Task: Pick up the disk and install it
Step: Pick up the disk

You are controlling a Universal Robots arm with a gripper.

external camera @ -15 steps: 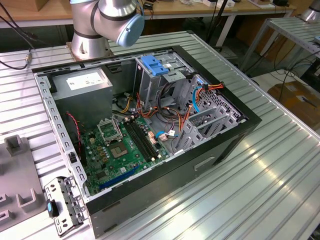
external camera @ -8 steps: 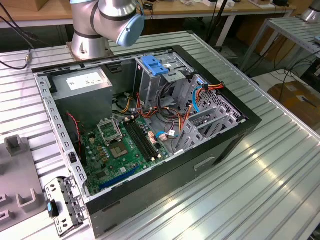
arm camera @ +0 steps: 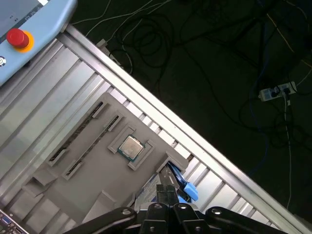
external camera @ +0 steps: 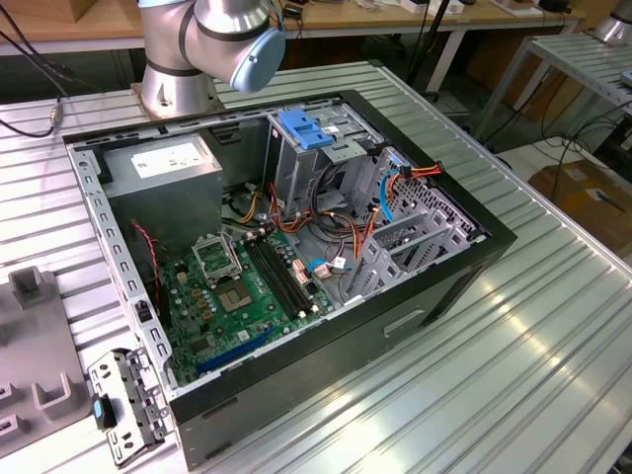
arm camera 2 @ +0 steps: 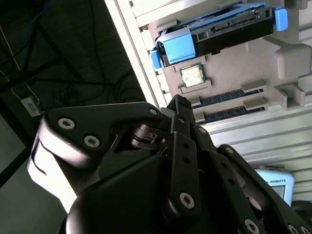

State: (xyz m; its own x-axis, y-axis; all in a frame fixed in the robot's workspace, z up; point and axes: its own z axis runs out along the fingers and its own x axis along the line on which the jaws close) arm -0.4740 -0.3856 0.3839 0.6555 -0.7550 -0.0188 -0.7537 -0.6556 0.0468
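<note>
Your disk (arm camera 2: 229,27) stands on edge in the grey holder tray (arm camera 2: 287,58) on the ribbed desk (arm camera: 48,97), next to the processor chip (arm camera: 130,147). Your end effector (arm camera: 168,183) hangs over that tray, with the disk's blue rail just past its tips and not touching. It looks clenched on nothing.

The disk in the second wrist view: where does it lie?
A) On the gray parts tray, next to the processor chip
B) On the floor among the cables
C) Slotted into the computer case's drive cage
A: the disk, with its blue carrier, stands on edge on the gray parts tray, and the processor chip sits in its own recess right beside it.
</note>
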